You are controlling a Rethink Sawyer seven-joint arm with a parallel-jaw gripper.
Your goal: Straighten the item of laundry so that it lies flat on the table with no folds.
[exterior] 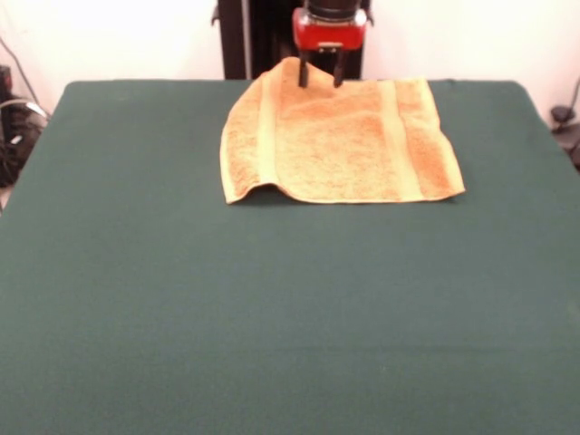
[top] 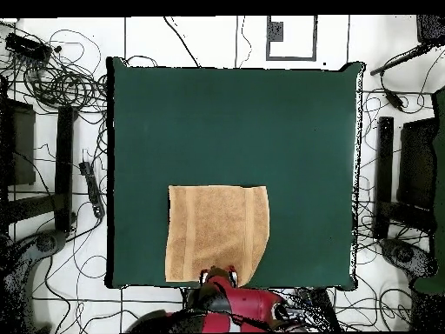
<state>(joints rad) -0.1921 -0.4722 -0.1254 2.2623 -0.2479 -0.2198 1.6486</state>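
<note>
- Nearest you in the front view lies bare dark green cloth: the table (exterior: 272,344) top is one large felt-like rectangle, with nothing on its near half.
- Your towel (exterior: 340,140) sits at the far side of the table, close to the far edge, golden-orange with two paler woven bands running front to back.
- Note that its left near corner curls up slightly and its left far corner is drawn in, rounded and raised; the rest lies mostly flat.
- Your gripper (exterior: 320,77) hangs over that raised far edge, its two dark fingers (exterior: 304,74) spread apart with towel visible between them.
- From overhead, the towel (top: 217,233) reaches the table (top: 235,122) edge beside the gripper (top: 219,277).
- Around the table you see a white floor strewn with black cables (top: 65,83) and stands; a white wall backs the front view.
</note>
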